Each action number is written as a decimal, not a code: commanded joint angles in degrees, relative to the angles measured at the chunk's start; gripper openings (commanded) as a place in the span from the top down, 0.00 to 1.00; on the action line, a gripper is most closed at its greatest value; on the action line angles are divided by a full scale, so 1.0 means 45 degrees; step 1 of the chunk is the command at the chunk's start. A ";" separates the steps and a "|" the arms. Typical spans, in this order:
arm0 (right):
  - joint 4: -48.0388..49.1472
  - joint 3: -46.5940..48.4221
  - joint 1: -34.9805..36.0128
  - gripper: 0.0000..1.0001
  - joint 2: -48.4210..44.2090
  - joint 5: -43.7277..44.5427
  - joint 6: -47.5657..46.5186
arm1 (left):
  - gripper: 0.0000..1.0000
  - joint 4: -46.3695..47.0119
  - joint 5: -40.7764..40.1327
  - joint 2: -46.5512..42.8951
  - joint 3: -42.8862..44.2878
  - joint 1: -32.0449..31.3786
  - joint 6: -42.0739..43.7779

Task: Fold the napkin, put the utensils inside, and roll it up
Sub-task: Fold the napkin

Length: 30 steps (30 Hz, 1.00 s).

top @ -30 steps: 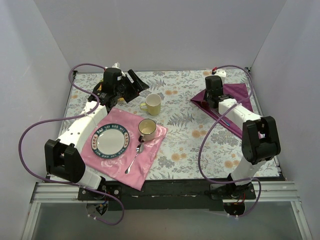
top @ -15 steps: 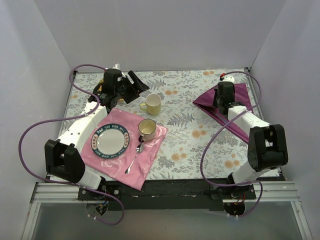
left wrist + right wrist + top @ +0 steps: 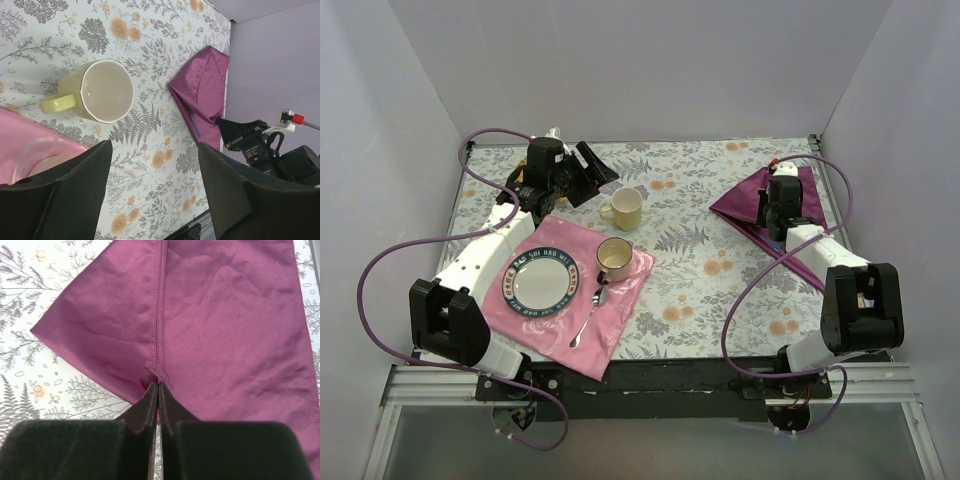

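On my right wrist feed the right gripper (image 3: 158,385) has its fingers pressed together, pinching a small pucker of the napkin (image 3: 225,315) where a stitched hem runs down the cloth. The napkin lies folded in the far right corner of the table, one point aimed toward the table's middle. From the left wrist camera I can make out the thin blue handle of the utensil (image 3: 193,124) lying on the napkin along its near edge; its head I cannot see.

The left gripper (image 3: 152,150) hangs with its fingers wide apart and nothing between them, up by the far left corner, just beside the yellow mug (image 3: 623,208). The mug stands upright on the floral tablecloth (image 3: 690,260). Toward the near left corner lies the pink placemat (image 3: 620,290), carrying a blue-rimmed plate (image 3: 539,280), a beige cup (image 3: 614,259) and a silver spoon (image 3: 590,315) between them
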 commanded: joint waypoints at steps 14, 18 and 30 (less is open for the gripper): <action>0.1513 -0.1104 -0.0965 0.87 -0.0292 -0.0721 -0.1236 | 0.32 0.0025 0.0285 -0.0826 -0.0129 -0.0001 -0.0036; 0.1708 -0.1318 -0.0965 0.85 0.0059 -0.0506 -0.1685 | 0.32 0.0025 0.0343 -0.0767 -0.0109 -0.0001 0.0022; 0.1437 -0.1378 -0.0966 0.80 0.0704 -0.0779 -0.0671 | 0.32 0.0006 0.0499 -0.0787 -0.0070 -0.0001 0.0062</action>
